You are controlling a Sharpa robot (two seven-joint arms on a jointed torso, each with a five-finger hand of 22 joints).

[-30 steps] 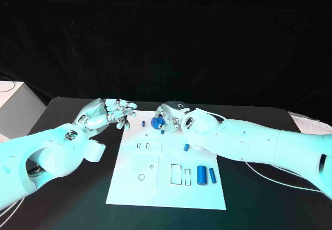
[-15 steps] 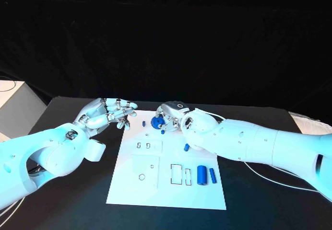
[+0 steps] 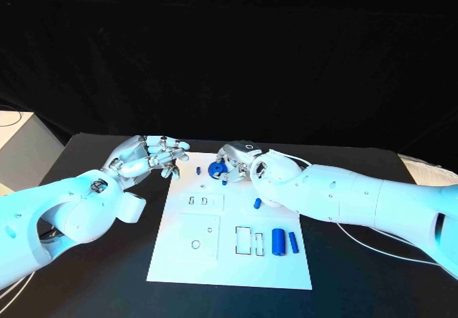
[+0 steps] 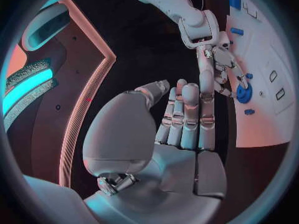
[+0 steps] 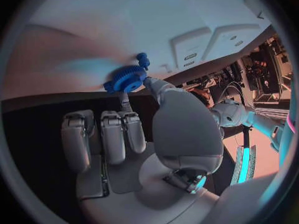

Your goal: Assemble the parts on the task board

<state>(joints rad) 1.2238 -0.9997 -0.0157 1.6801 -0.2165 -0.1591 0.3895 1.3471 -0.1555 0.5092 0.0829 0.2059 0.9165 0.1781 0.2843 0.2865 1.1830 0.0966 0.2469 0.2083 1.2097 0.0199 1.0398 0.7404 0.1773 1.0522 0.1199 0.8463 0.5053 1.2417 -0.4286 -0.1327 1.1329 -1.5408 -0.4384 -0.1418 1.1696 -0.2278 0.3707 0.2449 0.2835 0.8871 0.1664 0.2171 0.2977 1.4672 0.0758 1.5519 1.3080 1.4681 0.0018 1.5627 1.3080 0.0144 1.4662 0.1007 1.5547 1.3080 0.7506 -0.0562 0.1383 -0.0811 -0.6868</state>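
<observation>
Two hands work at the far end of the task board (image 3: pixel 229 265). The right hand (image 3: pixel 241 165) pinches a blue gear (image 3: pixel 218 170) between thumb and a fingertip, its other fingers folded toward the palm in the right wrist view, where the blue gear (image 5: pixel 127 79) sits at the fingertip close over the white surface. The left hand (image 3: pixel 148 156) hovers at about nine o'clock of the gear, off the board's far left corner, fingers lined up side by side and curled slightly, holding nothing.

To seat the gear well, my judgement is that it should be kept level, brought straight down onto its mount, and given a slight turn if it binds; the pinch should stay until the gear sits flat. Whether a post lies under it I cannot tell.

Outward from the gear, a small blue peg (image 3: pixel 198 170) stands just at its nine o'clock. A short blue piece (image 3: pixel 257 203) lies at roughly five o'clock, near the right forearm. Toward six o'clock the board's recesses look vacant: two small slots (image 3: pixel 198 200), a round hole (image 3: pixel 196 244), and two rectangular pockets (image 3: pixel 250 240). Just beside those pockets, at their three o'clock, lie a thick blue cylinder (image 3: pixel 278 242) and a thinner blue bar (image 3: pixel 293 242), flat on the board, outside any recess.
</observation>
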